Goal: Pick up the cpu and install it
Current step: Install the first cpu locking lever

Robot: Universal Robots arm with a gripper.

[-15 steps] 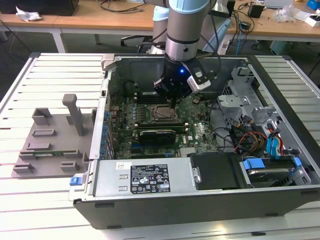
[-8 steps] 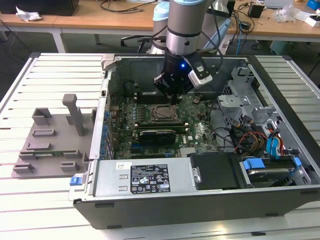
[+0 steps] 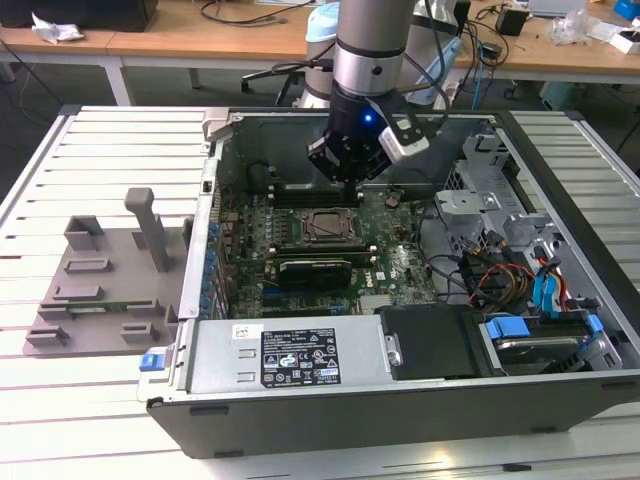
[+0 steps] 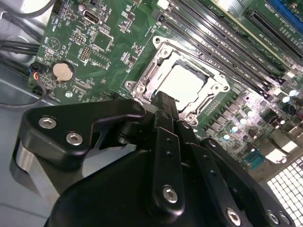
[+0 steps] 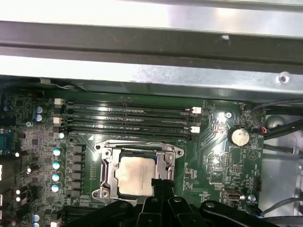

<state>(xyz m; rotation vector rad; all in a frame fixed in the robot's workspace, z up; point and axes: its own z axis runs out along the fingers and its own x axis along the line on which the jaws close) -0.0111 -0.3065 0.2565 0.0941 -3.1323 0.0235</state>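
Note:
The cpu [image 4: 183, 84] is a pale silver square lying flat inside the metal socket frame [image 4: 142, 78] on the green motherboard; it also appears in the first wrist view [image 5: 134, 176]. In the exterior view the socket [image 3: 325, 228] sits mid-board inside the open computer case. My gripper [image 3: 347, 186] hangs just above the board at the socket's far side. Its dark fingertips [image 4: 165, 100] come together at the cpu's edge, and in the first wrist view the gripper [image 5: 161, 183] is at that same edge. The fingers look shut with nothing between them.
The case wall [image 3: 300, 360] and power supply block stand at the front. Memory slots [image 5: 128, 118] run beside the socket, and a long black card [image 3: 315, 270] lies on its other side. Cables and drive bays [image 3: 510, 280] crowd the exterior view's right. A grey fixture [image 3: 100, 280] rests on the table at the exterior view's left.

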